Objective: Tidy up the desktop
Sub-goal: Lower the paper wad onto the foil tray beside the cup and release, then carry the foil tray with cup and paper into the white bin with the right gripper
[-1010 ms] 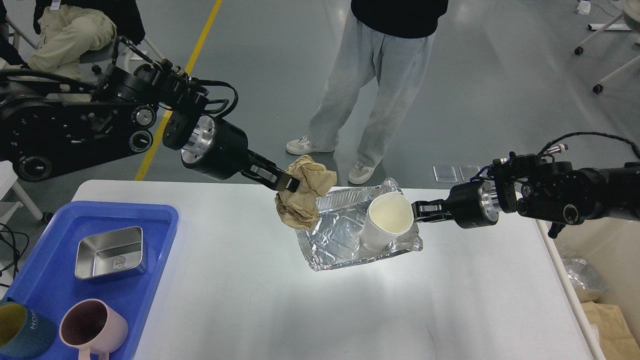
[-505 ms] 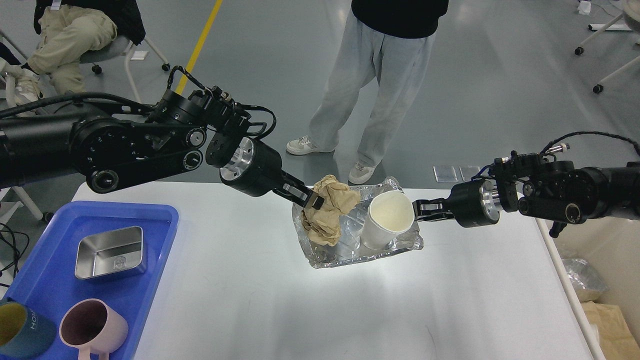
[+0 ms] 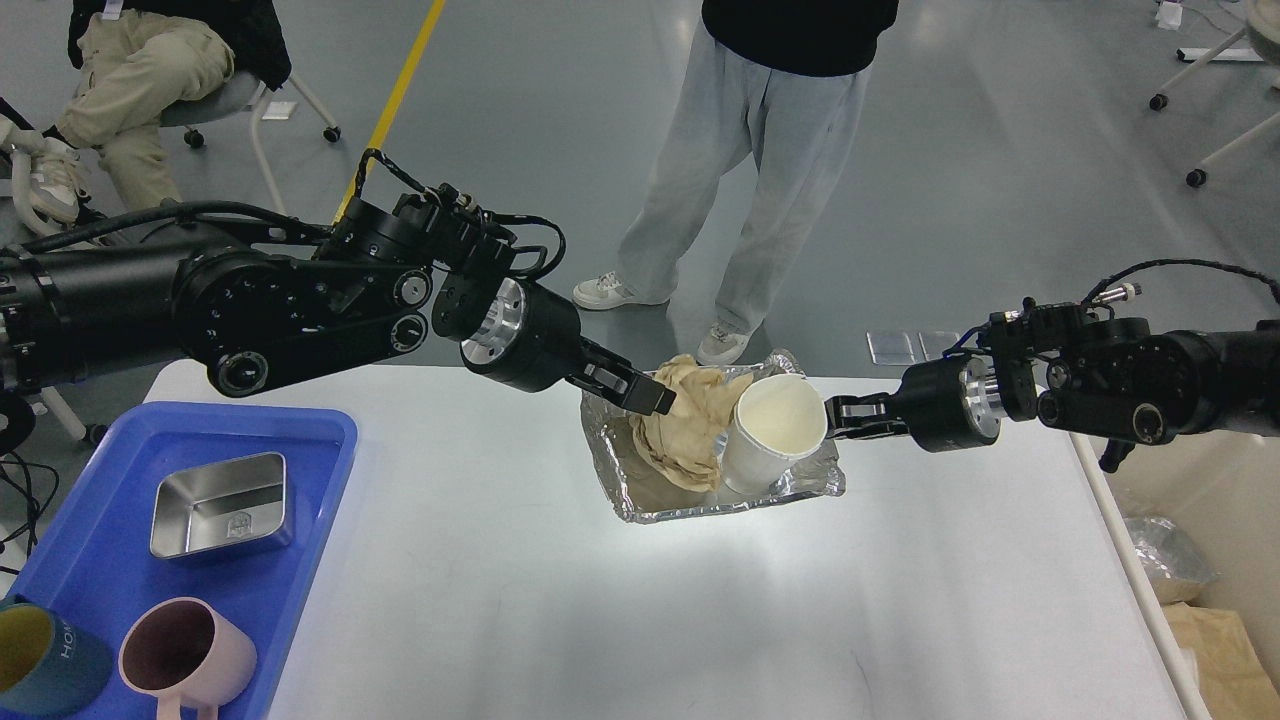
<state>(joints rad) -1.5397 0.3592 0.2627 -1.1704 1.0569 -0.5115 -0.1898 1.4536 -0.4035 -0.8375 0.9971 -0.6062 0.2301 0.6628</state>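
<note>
Brown crumpled paper (image 3: 690, 425) sits pinched in the left gripper (image 3: 655, 400), whose two fingers close on its upper left edge; the wad hangs low inside the foil tray (image 3: 640, 500), pressed against the white paper cup (image 3: 770, 435) that stands tilted in the tray's right half. On the far side, the right gripper (image 3: 835, 415) reaches in level, its tips at the cup's rim, but they are too dark and small to say whether they clamp it or only touch it.

The step in hand looks like gathering the rubbish into the foil tray: the paper is being set down beside the cup. The next move probably calls for the left fingers to let go and lift clear without dragging the paper back out, while the cup is kept from tipping.

The desktop (image 3: 520, 600) is the wide white tabletop under all of this, and the foil tray is held in the air above its far edge. At its left end a blue tray (image 3: 320, 470) holds a steel dish (image 3: 220, 505), a pink mug (image 3: 185, 655) and a dark teal mug (image 3: 40, 660). Beyond the table lies a grey floor with a yellow line (image 3: 400, 90); a person in pale trousers (image 3: 750, 160) stands close behind, and another sits at upper left (image 3: 150, 70).
</note>
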